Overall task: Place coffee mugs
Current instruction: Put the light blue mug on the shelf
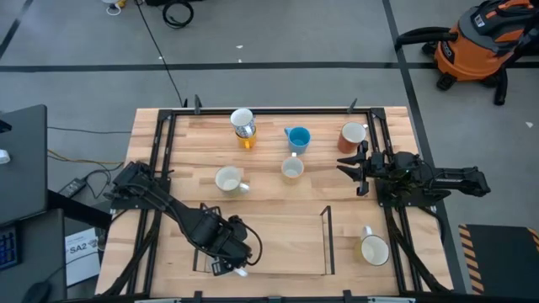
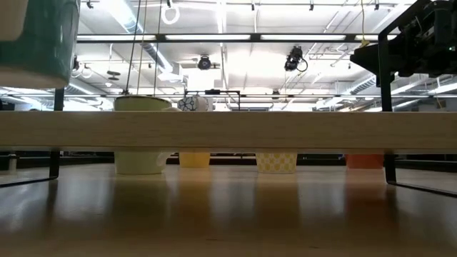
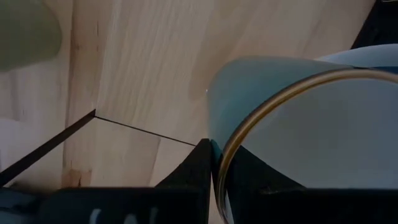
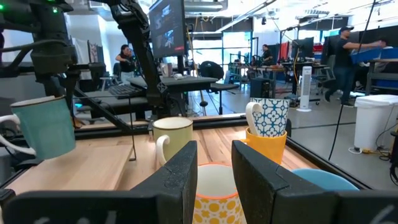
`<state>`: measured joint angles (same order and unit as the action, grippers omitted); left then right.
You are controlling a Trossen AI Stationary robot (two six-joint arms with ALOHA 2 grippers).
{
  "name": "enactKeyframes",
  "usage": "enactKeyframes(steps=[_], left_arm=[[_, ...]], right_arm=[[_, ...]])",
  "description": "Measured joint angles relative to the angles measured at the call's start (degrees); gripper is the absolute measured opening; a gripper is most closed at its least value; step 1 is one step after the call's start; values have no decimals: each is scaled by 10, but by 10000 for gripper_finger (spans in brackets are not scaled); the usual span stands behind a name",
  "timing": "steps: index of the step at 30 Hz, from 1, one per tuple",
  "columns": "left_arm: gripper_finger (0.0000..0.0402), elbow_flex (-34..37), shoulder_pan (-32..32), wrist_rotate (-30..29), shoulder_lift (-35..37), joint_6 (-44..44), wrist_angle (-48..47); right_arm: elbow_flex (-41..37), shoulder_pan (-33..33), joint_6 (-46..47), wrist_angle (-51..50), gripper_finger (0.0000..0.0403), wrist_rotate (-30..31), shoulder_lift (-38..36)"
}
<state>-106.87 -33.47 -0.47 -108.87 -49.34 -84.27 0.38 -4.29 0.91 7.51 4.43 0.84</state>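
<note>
Fingers of the left gripper (image 1: 231, 264) pinch the gold rim of a teal mug (image 4: 40, 130), one inside and one outside. That arm bends low over the table's (image 1: 278, 219) near left part. The low view shows this mug lifted clear of the wood, which the high view hides under the wrist. Mid-table stand a pale green mug (image 1: 229, 180), a patterned mug stacked in an orange one (image 1: 243, 128), a cream mug (image 1: 292, 168) and a blue mug (image 1: 297, 137). The right gripper (image 1: 352, 166) reaches in level from the right edge beside a red-brown mug (image 1: 351, 136), fingers apart and empty. Its wrist view lines the cream mug's yellow pattern up past the gap.
</note>
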Motion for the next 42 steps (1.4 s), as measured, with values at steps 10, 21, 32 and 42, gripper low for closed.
enactKeyframes(steps=[10, 21, 32, 42], left_arm=[[36, 5, 0, -2, -10, 24, 2], [36, 5, 0, -2, -10, 21, 3], [36, 5, 3, 2, -26, 48, 16], [37, 5, 3, 3, -26, 50, -1]], right_arm=[[0, 0, 0, 5, 105, 0, 0], [0, 0, 0, 5, 105, 0, 0], [0, 0, 0, 5, 105, 0, 0], [0, 0, 0, 6, 105, 0, 0]])
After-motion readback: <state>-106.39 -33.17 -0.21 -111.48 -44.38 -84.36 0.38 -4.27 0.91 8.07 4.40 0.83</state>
